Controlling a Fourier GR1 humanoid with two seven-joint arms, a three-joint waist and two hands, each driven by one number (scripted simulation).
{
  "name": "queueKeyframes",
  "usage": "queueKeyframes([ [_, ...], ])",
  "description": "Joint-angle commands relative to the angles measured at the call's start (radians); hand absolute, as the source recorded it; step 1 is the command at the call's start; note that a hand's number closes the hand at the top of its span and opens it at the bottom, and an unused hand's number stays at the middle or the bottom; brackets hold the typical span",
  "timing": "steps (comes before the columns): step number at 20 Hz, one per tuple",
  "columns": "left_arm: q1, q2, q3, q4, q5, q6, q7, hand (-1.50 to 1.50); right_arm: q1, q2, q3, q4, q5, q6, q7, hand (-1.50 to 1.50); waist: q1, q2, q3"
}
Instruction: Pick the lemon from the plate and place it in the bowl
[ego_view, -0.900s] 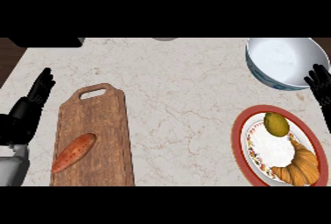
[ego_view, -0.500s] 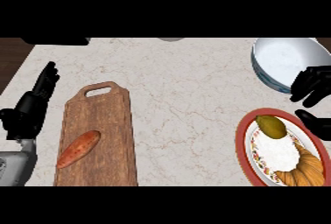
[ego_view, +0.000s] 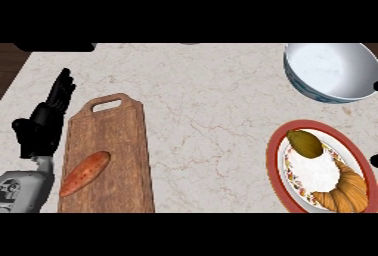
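I saw the lemon (ego_view: 304, 143) still on the plate (ego_view: 275, 161), below the bowl (ego_view: 325, 70); nothing was picked yet. Left robot hand (ego_view: 46, 122) rested, fingers straight; right was unseen.

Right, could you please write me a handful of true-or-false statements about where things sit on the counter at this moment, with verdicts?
1. The lemon lies on the plate. True.
2. The bowl already holds the lemon. False: the bowl's inside shows nothing, and the lemon is on the plate.
3. A croissant shares the plate with the lemon. True.
4. The left hand is curled round the sweet potato. False: that hand is open, fingers straight, beside the cutting board, while the sweet potato lies on the board, apart from it.
5. The bowl stands on the cutting board. False: it stands on the counter near the far right corner, beyond the plate.
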Motion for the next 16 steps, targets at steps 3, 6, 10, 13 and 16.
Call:
queueKeyframes([
  [3,0.009,0.004,0.007,-0.017,-0.015,0.022,0.029,0.0,0.094,-0.121,-0.01,-0.043,0.253,-0.067,-0.365,-1.5,-0.029,-0.005,-0.003],
  [6,-0.014,-0.012,-0.013,-0.043,-0.034,0.044,0.084,0.0,0.149,-0.152,-0.027,-0.047,0.389,-0.209,-0.374,-1.5,-0.037,-0.007,-0.004],
  [10,0.026,-0.015,-0.014,-0.057,-0.053,0.06,0.072,0.0,0.255,-0.135,-0.025,-0.093,0.583,-0.4,-0.331,-1.5,-0.038,-0.009,-0.007],
  [13,0.028,-0.039,-0.043,-0.127,-0.084,0.098,0.135,0.0,0.342,-0.118,-0.036,-0.107,0.697,-0.499,-0.311,-1.5,-0.038,-0.013,-0.007],
  [16,0.018,-0.021,-0.018,-0.106,-0.057,0.055,0.11,0.0,0.415,-0.05,0.036,-0.146,0.842,-0.579,-0.256,-1.5,-0.03,-0.008,-0.009],
])
